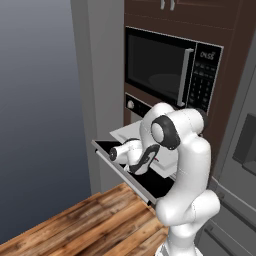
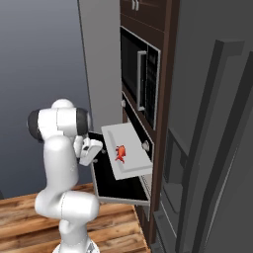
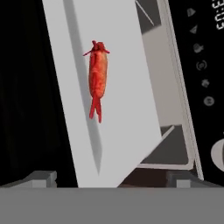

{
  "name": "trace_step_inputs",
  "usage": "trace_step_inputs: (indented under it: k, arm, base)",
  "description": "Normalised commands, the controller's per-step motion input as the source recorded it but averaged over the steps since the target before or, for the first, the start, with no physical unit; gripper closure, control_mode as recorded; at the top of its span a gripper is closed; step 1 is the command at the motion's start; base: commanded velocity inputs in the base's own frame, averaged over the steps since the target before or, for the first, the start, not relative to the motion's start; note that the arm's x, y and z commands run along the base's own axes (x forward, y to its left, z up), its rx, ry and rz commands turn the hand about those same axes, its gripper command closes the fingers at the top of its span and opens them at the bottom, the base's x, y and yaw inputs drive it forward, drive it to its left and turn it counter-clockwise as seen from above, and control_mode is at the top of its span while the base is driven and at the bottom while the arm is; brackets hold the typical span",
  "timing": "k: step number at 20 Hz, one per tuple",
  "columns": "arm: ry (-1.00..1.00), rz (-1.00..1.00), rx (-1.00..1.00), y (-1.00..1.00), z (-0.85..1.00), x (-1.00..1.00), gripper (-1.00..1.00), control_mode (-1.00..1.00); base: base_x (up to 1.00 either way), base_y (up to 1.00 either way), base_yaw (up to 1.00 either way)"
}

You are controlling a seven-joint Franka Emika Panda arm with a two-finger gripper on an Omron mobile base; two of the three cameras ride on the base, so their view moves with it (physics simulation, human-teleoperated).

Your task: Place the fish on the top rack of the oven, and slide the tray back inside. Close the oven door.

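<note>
Fish (image 3: 98,78) lies on the pulled-out tray (image 3: 127,127) above the lowered oven door (image 2: 116,190); gripper (image 2: 91,150) hangs beside it, jaws wide apart, holding nothing.

Tray (image 2: 129,165) pulled out over dropped oven door (image 2: 116,188) (blocking closure), fish (image 2: 120,152) centred

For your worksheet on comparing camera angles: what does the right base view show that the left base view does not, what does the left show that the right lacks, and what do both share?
Right base view alone: the fish lying on the pulled-out tray, apart from the open gripper.

Left base view alone: the microwave keypad seen face-on, and a round silver oven knob.

Both: the oven door folded down, the tray drawn out over it, the microwave above, and the wooden floor in front.
</note>
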Motion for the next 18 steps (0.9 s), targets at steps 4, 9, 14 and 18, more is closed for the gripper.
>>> trace_step_inputs:
  k: [4, 9, 14, 18]
  arm:
    - [0.00, 0.00, -0.01, 0.00, -0.36, 0.33, -1.00, -1.00]
    - [0.00, 0.00, 0.00, 0.00, -0.35, 0.36, -1.00, -1.00]
    - [0.00, 0.00, -0.01, -0.04, -0.23, 0.31, -1.00, -1.00]
    - [0.00, 0.00, -0.02, -0.14, -0.23, 0.28, -1.00, -1.00]
  base:
    - [0.00, 0.00, 0.00]
    - [0.00, 0.00, 0.00]
    - [0.00, 0.00, 0.00]
    - [0.00, 0.00, 0.00]
